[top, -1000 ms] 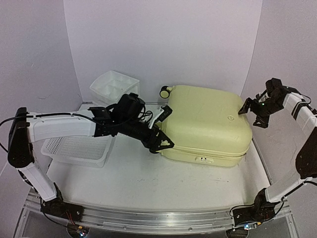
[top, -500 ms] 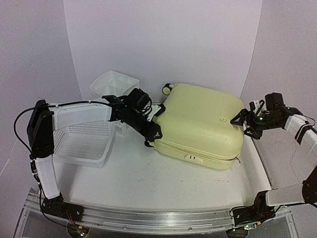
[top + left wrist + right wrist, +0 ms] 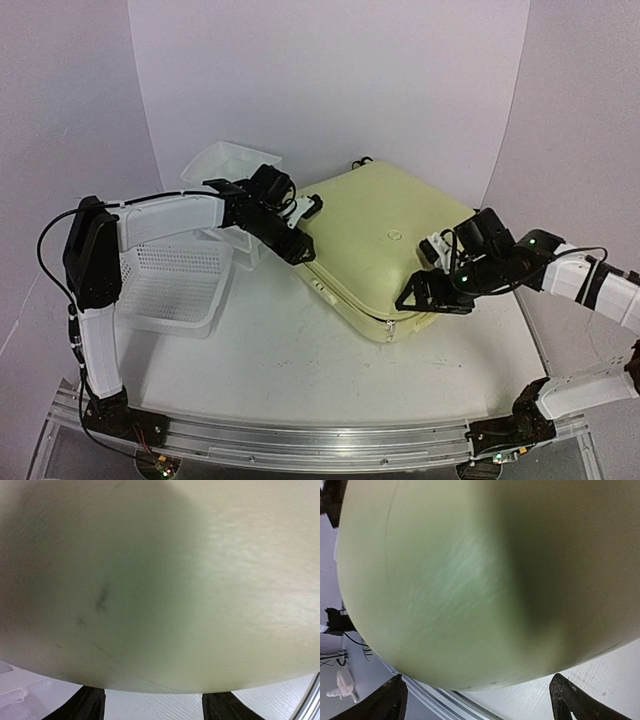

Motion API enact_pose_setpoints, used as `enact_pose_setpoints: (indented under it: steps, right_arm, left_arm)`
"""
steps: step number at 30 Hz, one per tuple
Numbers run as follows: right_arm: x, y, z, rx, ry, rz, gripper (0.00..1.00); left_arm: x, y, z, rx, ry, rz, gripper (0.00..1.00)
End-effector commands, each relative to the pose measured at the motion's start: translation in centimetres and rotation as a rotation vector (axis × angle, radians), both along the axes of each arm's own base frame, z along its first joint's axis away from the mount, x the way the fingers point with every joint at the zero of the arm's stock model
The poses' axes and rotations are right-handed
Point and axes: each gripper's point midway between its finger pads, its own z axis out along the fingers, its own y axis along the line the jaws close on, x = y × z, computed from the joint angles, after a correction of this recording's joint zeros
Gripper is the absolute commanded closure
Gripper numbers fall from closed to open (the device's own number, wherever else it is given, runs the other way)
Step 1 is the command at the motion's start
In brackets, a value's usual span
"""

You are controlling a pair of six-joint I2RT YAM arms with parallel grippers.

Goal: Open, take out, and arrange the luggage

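The pale yellow suitcase (image 3: 385, 245) lies flat and closed on the white table, turned diagonally, with one corner toward the front. Its shell fills the left wrist view (image 3: 165, 580) and the right wrist view (image 3: 485, 575). My left gripper (image 3: 296, 247) is open and presses against the suitcase's left side; both fingertips (image 3: 90, 707) show below the shell. My right gripper (image 3: 432, 298) is open against the suitcase's front right corner, with its fingertips (image 3: 570, 702) spread wide. A black wheel (image 3: 360, 163) shows at the far corner.
A white mesh basket (image 3: 170, 285) stands left of the suitcase, under my left arm. A white drawer unit (image 3: 225, 170) stands behind it at the back left. The table's right edge rail (image 3: 525, 320) runs close by my right gripper.
The suitcase has rotated clockwise on the table, its front corner swinging toward the middle. My right gripper came down and left against its corner. My left gripper moved back along its left side.
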Motion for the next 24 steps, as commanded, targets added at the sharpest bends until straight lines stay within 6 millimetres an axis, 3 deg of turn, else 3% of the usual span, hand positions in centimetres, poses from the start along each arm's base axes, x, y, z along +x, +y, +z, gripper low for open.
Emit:
enact_pose_setpoints:
  steps: [1, 5, 11, 15, 20, 24]
  right_arm:
    - [-1.8, -1.0, -0.2, -0.235, -0.131, 0.008, 0.03]
    - [-3.4, -1.7, -2.1, -0.409, -0.271, -0.015, 0.06]
    - [-1.2, 1.5, -3.1, -0.352, -0.506, -0.144, 0.14]
    - [-1.3, 3.4, -2.8, -0.325, -0.688, -0.211, 0.17]
    - [-1.4, 2.6, -4.1, -0.24, -0.702, -0.351, 0.22]
    - [-1.4, 2.8, -5.4, -0.221, -0.715, -0.341, 0.28]
  left_arm:
    - [-1.9, -2.2, 7.7, -0.229, -0.07, -0.095, 0.33]
    - [-4.7, -1.7, 9.3, -0.333, -0.022, -0.131, 0.32]
    - [-7.7, -0.5, 10.0, -0.42, 0.032, -0.134, 0.32]
    - [-8.7, 0.6, 10.3, -0.44, 0.034, -0.114, 0.32]
    - [-10.0, 1.9, 10.7, -0.461, 0.024, -0.1, 0.32]
    - [-10.6, 2.5, 11.2, -0.475, 0.015, -0.102, 0.31]
